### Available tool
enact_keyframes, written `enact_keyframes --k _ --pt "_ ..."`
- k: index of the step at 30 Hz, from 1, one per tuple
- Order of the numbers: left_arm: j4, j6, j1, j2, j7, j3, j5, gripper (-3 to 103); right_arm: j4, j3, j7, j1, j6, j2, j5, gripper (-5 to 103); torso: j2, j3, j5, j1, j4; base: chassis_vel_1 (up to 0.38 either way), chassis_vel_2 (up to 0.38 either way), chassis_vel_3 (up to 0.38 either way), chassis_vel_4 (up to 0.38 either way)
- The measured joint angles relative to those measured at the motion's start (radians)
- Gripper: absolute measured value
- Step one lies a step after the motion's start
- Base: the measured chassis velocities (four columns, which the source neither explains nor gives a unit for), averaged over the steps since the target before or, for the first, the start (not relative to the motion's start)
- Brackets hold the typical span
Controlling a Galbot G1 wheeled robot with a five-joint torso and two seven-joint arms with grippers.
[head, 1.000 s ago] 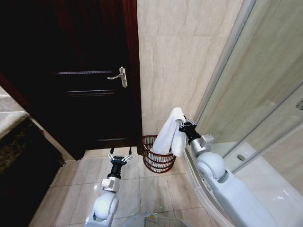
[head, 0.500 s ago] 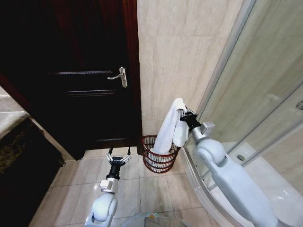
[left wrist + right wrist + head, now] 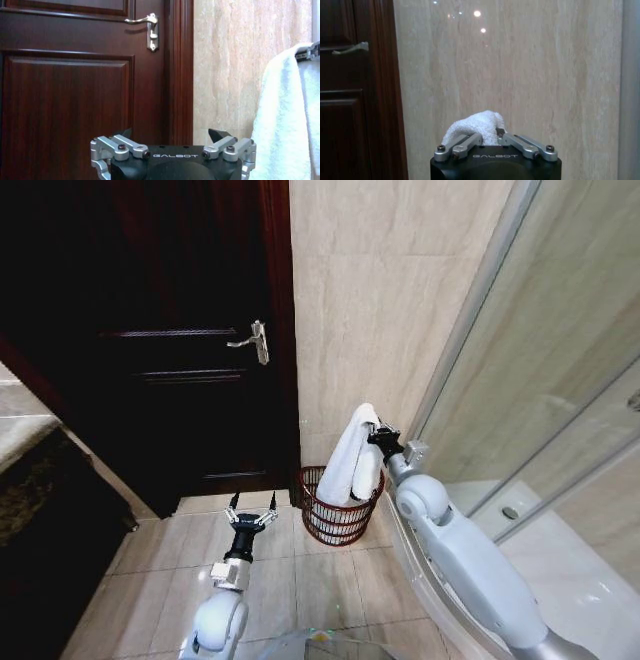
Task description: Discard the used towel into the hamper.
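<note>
Over hamper (image 3: 337,518) — pincer-held towel (image 3: 349,460)

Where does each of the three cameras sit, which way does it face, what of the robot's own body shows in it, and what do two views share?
Head view: high on the robot, facing forward and down at the hamper; both arms show, the right gripper holding the towel and the left gripper over the floor.
Left wrist view: faces the door; its open fingers show.
Right wrist view: faces the wall; its fingers clamp the towel.
Shared: both wrist views show towel and door handle.
</note>
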Motion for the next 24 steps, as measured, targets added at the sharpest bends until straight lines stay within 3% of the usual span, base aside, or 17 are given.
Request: enact_keyframes --k 24 --pt "0.013 -0.012 -0.007 0.01 0.0 -0.01 -0.003 100 -0.047 0.019 0.018 -0.014 -0.019 0.025 0.019 5 -0.11 -0.063 0.0002 -0.047 0.0 0.0 0.0 0.0 0.0"
